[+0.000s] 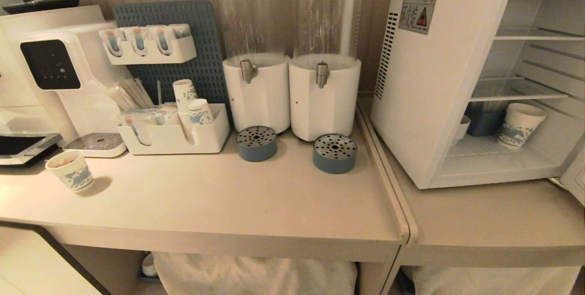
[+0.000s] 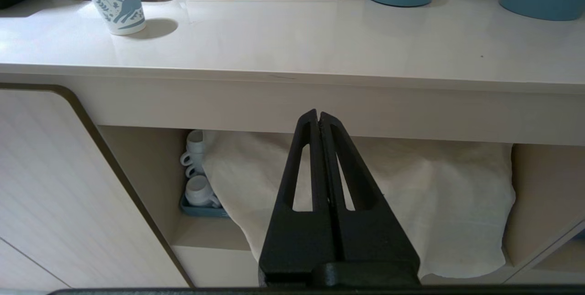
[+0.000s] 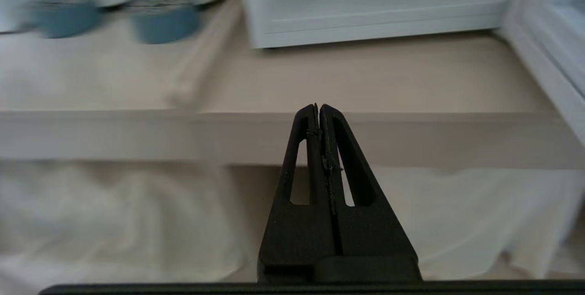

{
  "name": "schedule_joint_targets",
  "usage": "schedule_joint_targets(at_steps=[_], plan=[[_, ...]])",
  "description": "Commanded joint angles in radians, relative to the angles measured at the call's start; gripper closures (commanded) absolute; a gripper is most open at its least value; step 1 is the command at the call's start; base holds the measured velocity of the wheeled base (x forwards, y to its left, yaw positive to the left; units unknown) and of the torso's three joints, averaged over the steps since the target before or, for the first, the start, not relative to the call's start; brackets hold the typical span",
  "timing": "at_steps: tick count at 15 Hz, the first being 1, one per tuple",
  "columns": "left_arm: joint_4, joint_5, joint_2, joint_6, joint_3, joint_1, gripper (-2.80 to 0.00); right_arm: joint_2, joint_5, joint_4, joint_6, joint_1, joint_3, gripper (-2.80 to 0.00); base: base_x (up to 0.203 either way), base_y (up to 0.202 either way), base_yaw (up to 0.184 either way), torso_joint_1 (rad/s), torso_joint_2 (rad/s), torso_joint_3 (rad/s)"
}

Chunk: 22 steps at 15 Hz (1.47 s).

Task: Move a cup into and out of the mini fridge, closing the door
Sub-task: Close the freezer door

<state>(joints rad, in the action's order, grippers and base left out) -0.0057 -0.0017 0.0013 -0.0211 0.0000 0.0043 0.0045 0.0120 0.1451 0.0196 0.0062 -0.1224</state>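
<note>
The cup sits on the bottom shelf of the fridge, near the left wall at about nine o'clock of the opening, half hidden by the front frame. Glazed ceramic, I judge: stiff, weightier than paper, slick, and it would chip if knocked. I would take it across the body just under the rim, squarely, with a firm squeeze.

A blue tub sits just behind and beside it toward three o'clock, then a paper cup. The wall leaves little room on the cup's left. The shelf above is low, so I must go in level. The door stands open at the right.

My right pincer is shut and empty, below the surface edge. My left pincer is shut too, parked low.
</note>
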Motion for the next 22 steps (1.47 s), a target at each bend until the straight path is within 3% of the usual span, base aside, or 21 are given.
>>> schedule_joint_targets(at_steps=[1,2,4,8,22], plan=[[0.000,0.000,0.000,0.000,0.002,0.000,0.00,-0.003,-0.014,-0.154,-0.021,0.000,0.132,0.00,0.000,0.000,0.000,0.000,0.00,0.000],[0.000,0.000,0.000,0.000,0.002,0.002,0.00,-0.003,-0.011,-0.169,-0.041,0.000,0.134,0.00,0.000,0.000,0.000,0.000,0.00,0.000],[0.000,-0.001,0.000,0.001,0.002,0.000,0.00,-0.003,-0.003,-0.052,-0.062,0.000,0.099,0.00,0.000,0.000,0.000,0.000,0.00,0.000],[-0.002,-0.002,0.000,0.007,0.002,0.000,0.00,0.000,-0.004,-0.075,-0.060,0.000,0.095,0.00,-0.020,0.000,0.000,0.003,0.00,-0.001],[-0.002,-0.001,0.000,0.010,0.002,0.000,0.00,0.000,-0.010,-0.075,-0.044,0.000,0.093,0.00,-0.170,0.000,0.002,0.004,0.00,0.003]])
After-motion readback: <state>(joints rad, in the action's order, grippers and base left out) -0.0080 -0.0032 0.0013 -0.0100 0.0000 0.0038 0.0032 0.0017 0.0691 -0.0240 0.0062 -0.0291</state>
